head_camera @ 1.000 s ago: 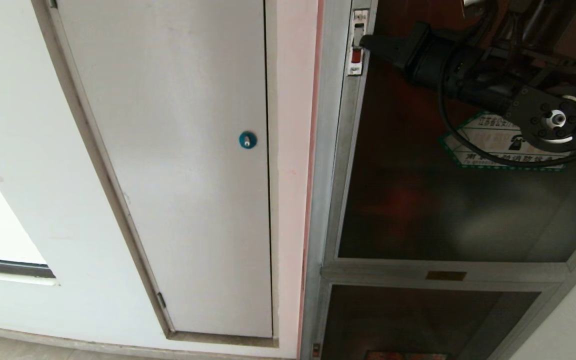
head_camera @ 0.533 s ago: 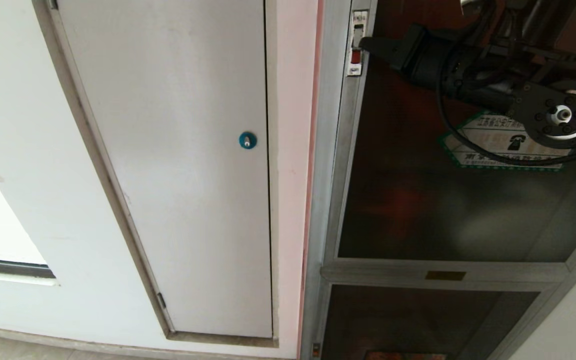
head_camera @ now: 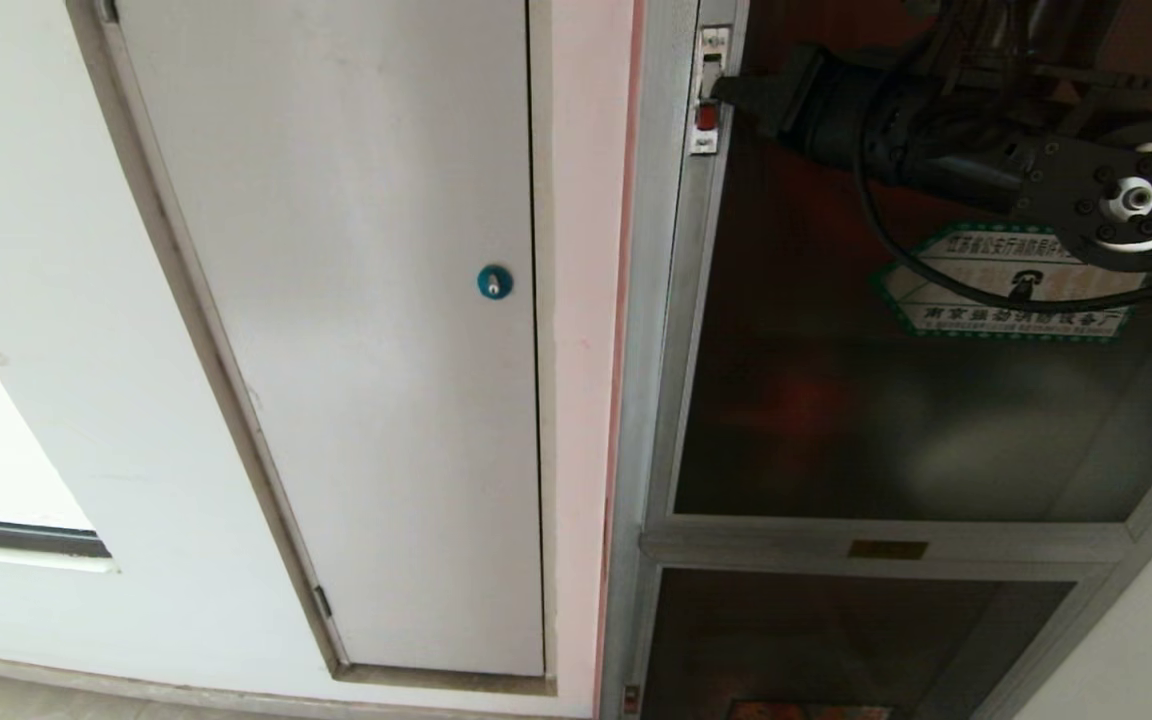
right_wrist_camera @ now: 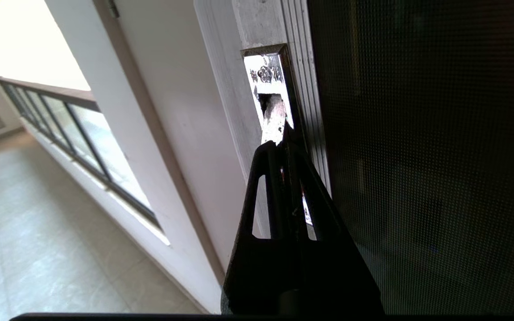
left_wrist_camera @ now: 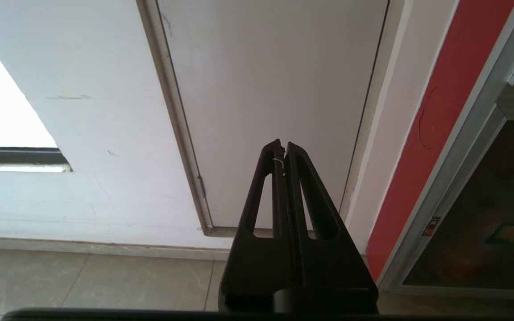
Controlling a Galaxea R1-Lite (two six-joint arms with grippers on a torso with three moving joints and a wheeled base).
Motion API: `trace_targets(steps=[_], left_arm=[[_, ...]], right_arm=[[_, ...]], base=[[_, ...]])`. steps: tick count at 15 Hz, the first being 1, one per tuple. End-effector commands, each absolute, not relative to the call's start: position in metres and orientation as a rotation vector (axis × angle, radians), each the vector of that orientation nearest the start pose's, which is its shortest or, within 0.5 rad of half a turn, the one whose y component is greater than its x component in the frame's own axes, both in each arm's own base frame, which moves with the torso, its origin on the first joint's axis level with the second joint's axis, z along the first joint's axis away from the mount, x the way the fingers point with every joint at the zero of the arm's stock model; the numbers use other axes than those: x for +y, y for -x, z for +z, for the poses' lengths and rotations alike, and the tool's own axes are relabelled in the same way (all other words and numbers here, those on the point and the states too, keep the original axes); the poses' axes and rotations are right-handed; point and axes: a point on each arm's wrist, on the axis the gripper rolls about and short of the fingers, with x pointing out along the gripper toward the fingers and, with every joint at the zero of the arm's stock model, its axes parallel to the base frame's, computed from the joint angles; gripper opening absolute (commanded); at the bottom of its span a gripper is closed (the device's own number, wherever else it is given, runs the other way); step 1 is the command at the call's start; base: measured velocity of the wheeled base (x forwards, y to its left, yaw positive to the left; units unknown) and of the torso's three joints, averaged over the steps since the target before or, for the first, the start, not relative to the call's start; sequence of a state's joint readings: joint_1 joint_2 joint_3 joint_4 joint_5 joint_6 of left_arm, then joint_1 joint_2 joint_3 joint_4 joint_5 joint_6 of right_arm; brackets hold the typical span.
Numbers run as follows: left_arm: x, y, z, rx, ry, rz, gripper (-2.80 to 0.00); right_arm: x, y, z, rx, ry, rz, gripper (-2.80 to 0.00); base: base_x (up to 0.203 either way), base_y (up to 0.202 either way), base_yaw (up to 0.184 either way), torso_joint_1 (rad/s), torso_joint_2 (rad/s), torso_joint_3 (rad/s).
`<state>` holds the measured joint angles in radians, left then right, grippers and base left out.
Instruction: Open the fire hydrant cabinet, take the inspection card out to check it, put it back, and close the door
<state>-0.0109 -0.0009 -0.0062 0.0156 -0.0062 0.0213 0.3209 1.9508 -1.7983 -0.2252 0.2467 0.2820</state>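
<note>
Nearby, white panel (head_camera: 356, 300) with blue lock (head_camera: 495, 282) left of door (head_camera: 886, 420), right end effector (head_camera: 721, 90) clenched at latch (head_camera: 707, 90)

Public building corridor, my read: wall-set fire hydrant cabinet (head_camera: 836, 400) beside white service panel (head_camera: 356, 320); tiled floor (right_wrist_camera: 38, 232); long railed window (right_wrist_camera: 78, 142).

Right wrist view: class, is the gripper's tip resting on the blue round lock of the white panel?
No. The shut right gripper has its tip at the latch on the door frame.
</note>
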Motion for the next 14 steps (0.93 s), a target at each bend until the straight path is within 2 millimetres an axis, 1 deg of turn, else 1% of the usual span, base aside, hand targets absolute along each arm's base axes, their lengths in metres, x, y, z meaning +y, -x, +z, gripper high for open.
trace_targets(steps=[1, 8, 11, 14], left_arm=[[0.0, 0.023, 0.076, 0.007, -0.021, -0.017, -2.8], [0.0, 0.023, 0.076, 0.007, -0.021, -0.017, -2.8], [0.0, 0.023, 0.076, 0.007, -0.021, -0.017, -2.8], [0.0, 0.023, 0.076, 0.007, -0.021, -0.017, -2.8]], right_arm=[[0.135, -0.381, 0.327, 0.026, -0.277, 0.569, -2.8], [0.146, -0.379, 0.322, 0.036, -0.202, 0.463, -2.8], [0.15, -0.379, 0.324, 0.031, -0.192, 0.431, -2.8], [0.16, -0.379, 0.319, 0.03, -0.138, 0.372, -2.8]], base=[[0.0, 0.0, 0.0, 0.0, 0.0, 0.0], [0.0, 0.0, 0.0, 0.0, 0.0, 0.0], [0.0, 0.0, 0.0, 0.0, 0.0, 0.0], [0.0, 0.0, 0.0, 0.009, 0.0, -0.001]])
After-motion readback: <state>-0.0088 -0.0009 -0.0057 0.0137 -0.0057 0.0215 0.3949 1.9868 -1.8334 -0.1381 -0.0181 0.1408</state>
